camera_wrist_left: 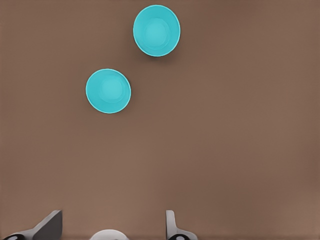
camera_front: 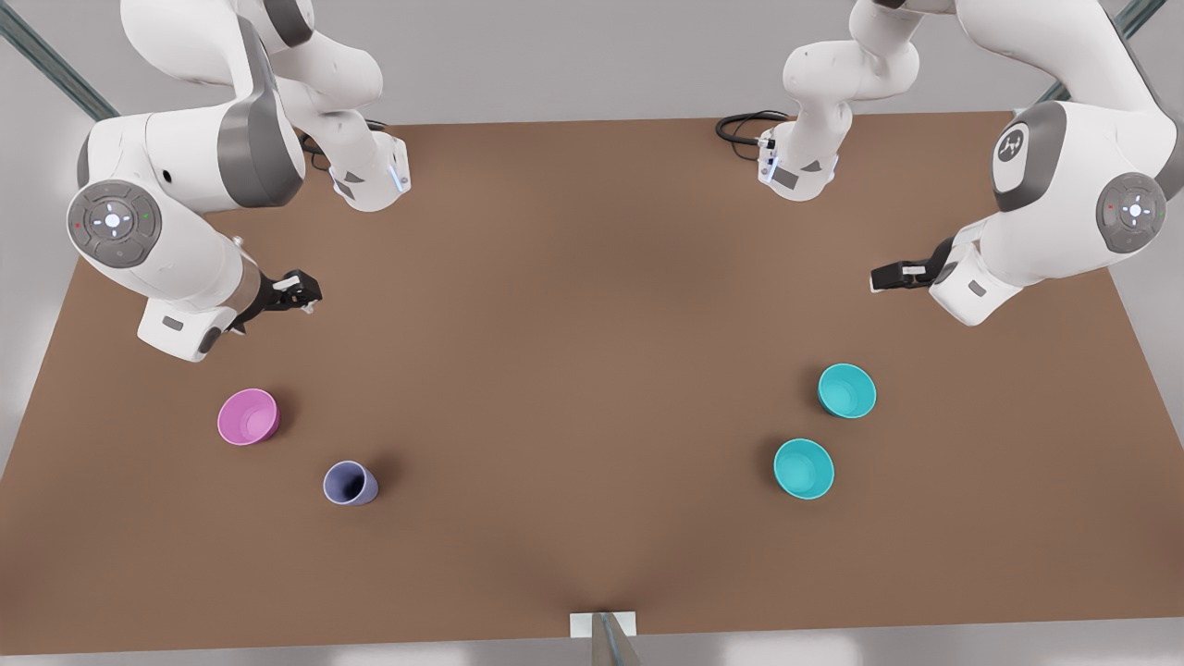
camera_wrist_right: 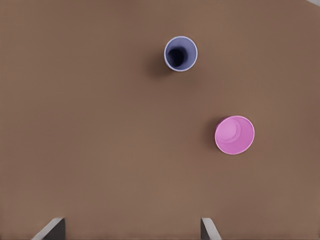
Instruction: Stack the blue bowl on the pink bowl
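Note:
Two identical teal-blue bowls stand upright on the front view's right, one (camera_front: 846, 390) farther back and one (camera_front: 803, 468) nearer the front edge. In the left wrist view both blue bowls (camera_wrist_left: 156, 30) (camera_wrist_left: 108, 90) lie well ahead of my left gripper (camera_wrist_left: 112, 227), which is open and empty. In the front view that left gripper (camera_front: 877, 277) hovers above the table behind the teal bowls. The pink bowl (camera_front: 248, 416) (camera_wrist_right: 234, 135) sits on the front view's left. My right gripper (camera_front: 310, 292) (camera_wrist_right: 131, 230) hangs open and empty behind it.
A narrower lavender-blue cup (camera_front: 350, 483) (camera_wrist_right: 180, 53) stands near the pink bowl, toward the front. The brown table (camera_front: 573, 351) has wide bare room in its middle. A black cable (camera_front: 740, 125) lies at the back edge, and a metal post (camera_front: 606, 638) stands at the front edge.

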`<state>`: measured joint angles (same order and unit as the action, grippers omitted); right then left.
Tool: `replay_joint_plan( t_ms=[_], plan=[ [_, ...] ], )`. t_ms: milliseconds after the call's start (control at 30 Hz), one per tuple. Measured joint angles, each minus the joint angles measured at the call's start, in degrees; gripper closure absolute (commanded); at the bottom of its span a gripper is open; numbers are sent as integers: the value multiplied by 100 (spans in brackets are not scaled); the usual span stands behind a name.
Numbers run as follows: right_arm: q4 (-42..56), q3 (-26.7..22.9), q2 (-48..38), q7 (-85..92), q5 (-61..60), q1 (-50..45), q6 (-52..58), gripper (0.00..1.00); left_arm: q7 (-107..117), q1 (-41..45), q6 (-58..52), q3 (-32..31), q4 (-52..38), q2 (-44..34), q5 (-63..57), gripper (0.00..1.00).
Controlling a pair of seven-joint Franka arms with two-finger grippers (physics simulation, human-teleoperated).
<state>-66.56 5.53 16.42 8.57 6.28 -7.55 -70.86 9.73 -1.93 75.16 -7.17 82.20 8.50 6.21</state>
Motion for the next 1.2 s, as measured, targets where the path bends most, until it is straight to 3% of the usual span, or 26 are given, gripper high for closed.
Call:
replay_joint_plan(
  t_ms=[133,300,500,667,1000,1067,1133,1200],
  plan=[
    [36,-12,139,-7,6,279,59,0,10,1,-1,0,-8,0,4,0],
    [-102,-22,1333,92,418,1702,-433,0,19,7,1,0,-5,11,5,0],
    [-1445,13,1729,200,353,2677,-1894,0,26,0,-1,0,0,35,6,0],
    [-2283,22,1872,285,64,2874,-3111,0,30,0,0,0,0,35,6,0],
    [-2650,26,2433,396,-214,3111,-4454,2,35,-85,11,12,-131,143,12,0],
    [-2659,26,2447,418,-239,3121,-4545,47,36,-138,15,11,-135,200,10,0],
    [-2658,31,2454,451,-274,3126,-4595,79,35,-147,60,29,-155,224,0,0],
    [-2640,26,2485,523,-363,3127,-4617,79,33,-201,126,40,-162,269,0,0]
  ],
)
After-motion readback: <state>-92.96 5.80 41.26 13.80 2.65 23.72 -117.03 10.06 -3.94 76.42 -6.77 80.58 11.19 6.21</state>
